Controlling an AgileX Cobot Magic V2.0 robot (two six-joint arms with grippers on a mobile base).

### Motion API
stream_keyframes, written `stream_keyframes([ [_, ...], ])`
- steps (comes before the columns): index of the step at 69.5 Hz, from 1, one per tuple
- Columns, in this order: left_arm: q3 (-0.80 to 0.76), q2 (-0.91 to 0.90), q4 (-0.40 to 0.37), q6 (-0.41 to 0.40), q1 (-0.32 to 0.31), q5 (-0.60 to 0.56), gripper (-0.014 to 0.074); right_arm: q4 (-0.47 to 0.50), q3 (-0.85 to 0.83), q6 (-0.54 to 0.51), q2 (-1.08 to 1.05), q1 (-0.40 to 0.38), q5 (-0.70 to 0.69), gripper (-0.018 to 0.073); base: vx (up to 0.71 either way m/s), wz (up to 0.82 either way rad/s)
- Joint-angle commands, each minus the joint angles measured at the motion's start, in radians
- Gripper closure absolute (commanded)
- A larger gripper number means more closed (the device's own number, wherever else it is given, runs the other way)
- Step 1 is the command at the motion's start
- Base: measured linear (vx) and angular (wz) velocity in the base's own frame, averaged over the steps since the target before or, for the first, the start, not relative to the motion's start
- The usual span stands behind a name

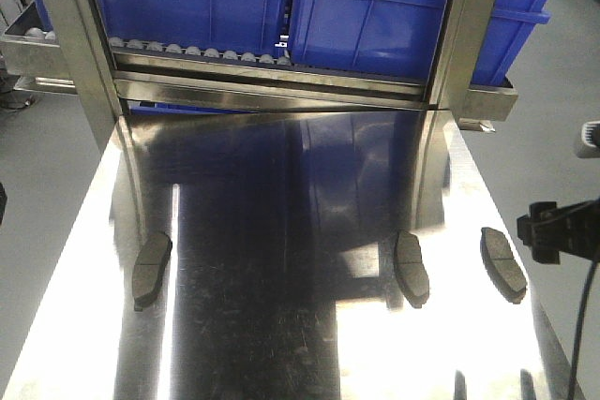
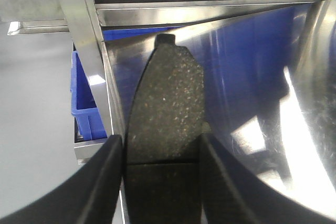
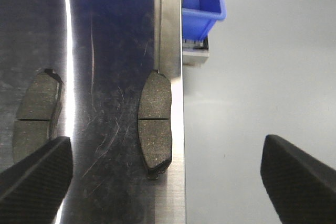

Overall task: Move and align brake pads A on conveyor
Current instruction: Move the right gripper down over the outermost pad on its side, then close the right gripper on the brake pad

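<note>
Jaws of the left gripper (image 2: 160,148) are pinched on one brake pad (image 2: 164,114) over the steel table's (image 2: 252,77) left edge. Right gripper (image 3: 167,141) jaws are spread wide above the right edge, where a second brake pad (image 3: 155,124) lies.

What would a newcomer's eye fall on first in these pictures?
First, the shiny steel tabletop, which mirrors the blue bins behind it. Three dark brake pads lie on it: one at the left, one right of centre, one near the right edge. In the left wrist view, a fourth pad fills the picture, held between the jaws of the left gripper.
</note>
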Motion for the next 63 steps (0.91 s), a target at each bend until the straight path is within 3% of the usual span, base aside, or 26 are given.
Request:
stream_keyframes([
  [1, -0.027, -0.002, -0.012, -0.005, -0.004, -0.085, 0.0524, 0.000, -0.097, 0.001, 0.070, -0.005, 0.011, -0.0100, 0.00, 0.00],
  [24, -0.027, -0.002, -0.012, -0.005, -0.004, -0.085, 0.0524, 0.047, -0.328, -0.019, 0.387, -0.005, 0.249, -0.0062, 0.00, 0.00],
  [63, -0.027, -0.002, -0.012, -0.005, -0.004, -0.085, 0.0524, 0.101, -0.391, -0.080, 0.613, -0.001, 0.219, -0.0006, 0.00, 0.00],
])
